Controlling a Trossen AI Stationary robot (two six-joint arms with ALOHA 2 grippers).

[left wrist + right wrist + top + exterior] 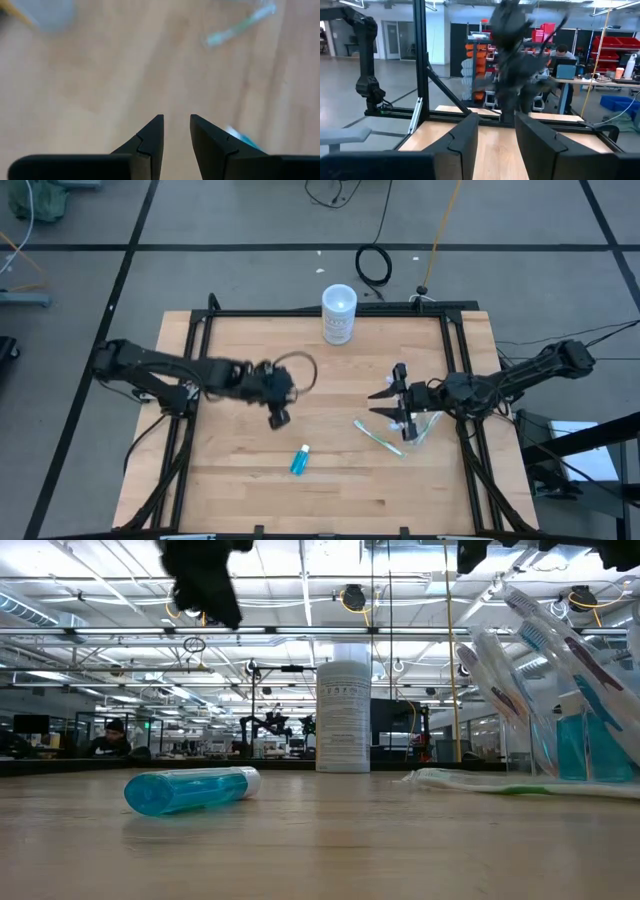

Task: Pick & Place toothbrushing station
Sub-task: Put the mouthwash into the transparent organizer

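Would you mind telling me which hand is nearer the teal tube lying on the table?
The left hand is nearer, just up-table of the teal tube. The right hand sits farther off, beside the clear cup.

Wooden table [250, 480] with black frame rails [300, 313] along its edges. Frosted cylindrical container with white lid [339, 314] stands upright near the table's far edge, printed text on its side in the low view [343, 715]. Coiled black cable [375, 264] and yellow cord [440, 235] on the grey floor beyond. Person seated at a desk [113, 737] in the background.
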